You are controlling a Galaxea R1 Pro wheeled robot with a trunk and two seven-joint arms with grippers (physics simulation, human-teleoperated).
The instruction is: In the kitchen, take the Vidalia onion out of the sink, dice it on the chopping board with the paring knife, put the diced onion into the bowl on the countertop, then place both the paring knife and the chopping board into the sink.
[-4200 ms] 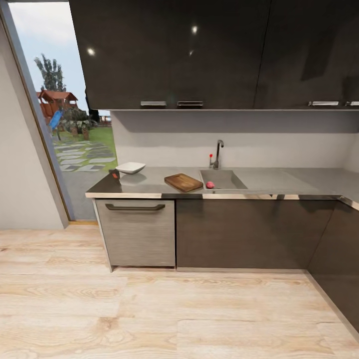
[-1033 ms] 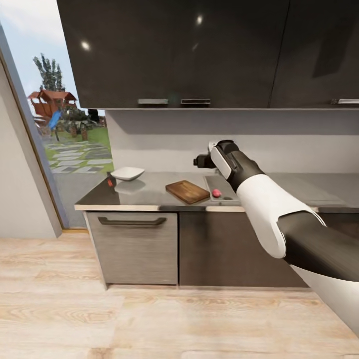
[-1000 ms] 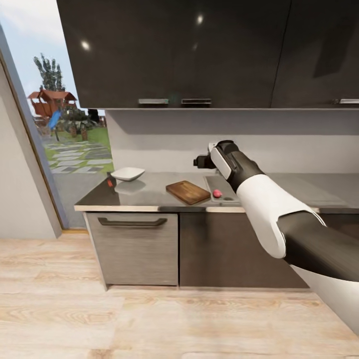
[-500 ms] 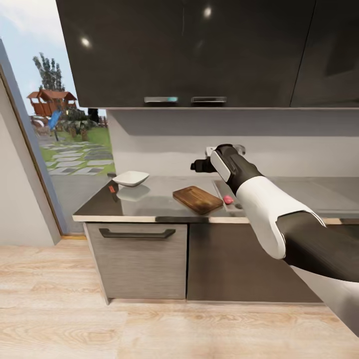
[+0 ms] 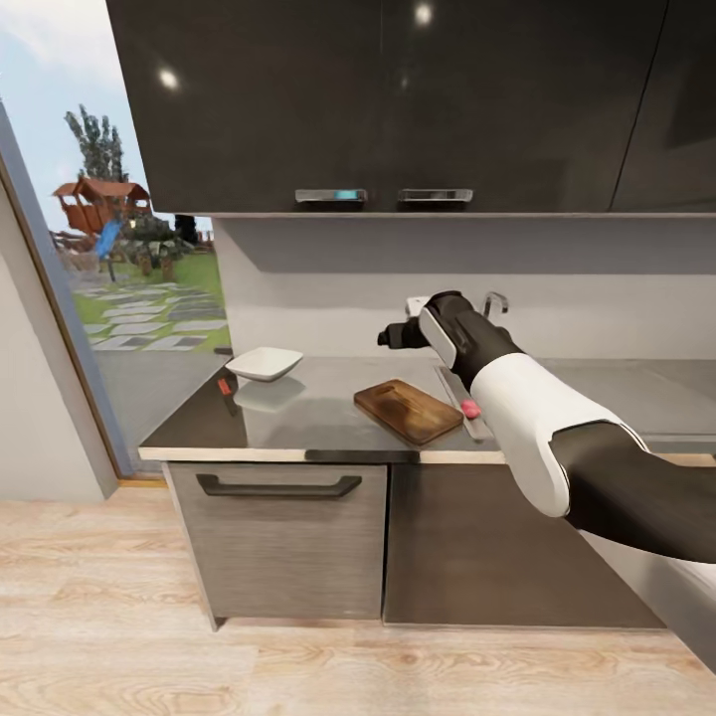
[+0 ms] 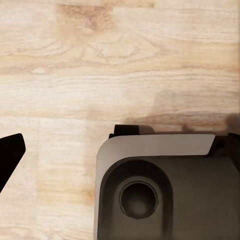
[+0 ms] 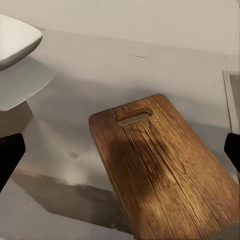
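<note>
- The kitchen: glossy black upper cabinets [image 5: 398, 99] reflect ceiling lights above a grey wall, and pale wood floor [image 5: 119, 597] with strong grain runs up to the dark lower units.
- The counter [image 5: 318, 413] is a dark, mirror-like slab with a thin pale edge. It carries everything the task needs within one reach, which looks like why the robot faces this stretch.
- The right arm, white and black shells, stretches forward over the counter. Its tool [image 5: 396, 336] hovers above the far end of the board, and whether the fingers are apart or together cannot be told from here. In the right wrist view two dark finger tips sit at opposite edges with nothing between them.
- The sink [image 5: 459, 390] shows as a grey metal strip beside the arm, its chrome tap [image 5: 491, 301] rising behind.
- The chopping board [image 7: 165, 175] is dark brown wood with visible grain and a slot hole at one end. It lies flat, just beside the sink, so the onion has a short trip.
- The bowl [image 5: 265, 363] is white, shallow, with a squarish rim; it stands well apart from the board, near the counter's window end.
- The paring knife [image 5: 227, 387], red-handled, lies near the bowl by the counter edge.
- The Vidalia onion [image 5: 470, 408], a small pinkish lump, rests in the sink beside the arm, not yet taken.
- The left tool is near the robot's grey base [image 6: 165, 190] over the floor; its state cannot be told.
</note>
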